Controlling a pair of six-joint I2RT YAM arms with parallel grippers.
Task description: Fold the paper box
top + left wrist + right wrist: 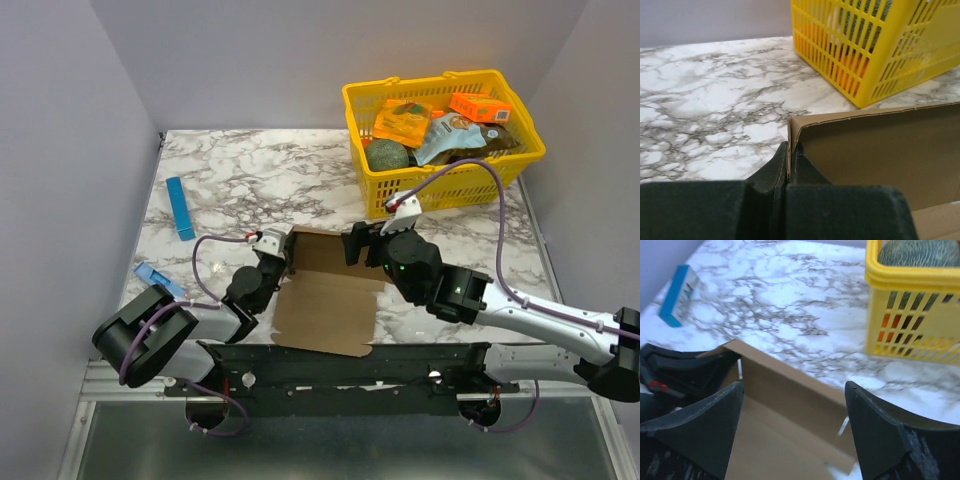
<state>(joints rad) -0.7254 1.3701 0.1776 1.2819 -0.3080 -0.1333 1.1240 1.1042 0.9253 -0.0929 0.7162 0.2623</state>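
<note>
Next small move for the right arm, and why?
Probably lower the open right tool over the upright wall of the plain brown cardboard paper box and close; the shut left tool pins only that wall's left corner, leaving the right end free.

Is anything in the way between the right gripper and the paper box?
Nothing visible. The open right gripper hangs over the raised wall of the box, with only air between. The left gripper pinches that wall's left end, out of the way.

Open worktop [260, 175] at far middle, between blue strip [180, 208] on the left and yellow basket [450, 185] blocking far right; the paper box [325, 310], one wall raised, bars the near middle.
</note>
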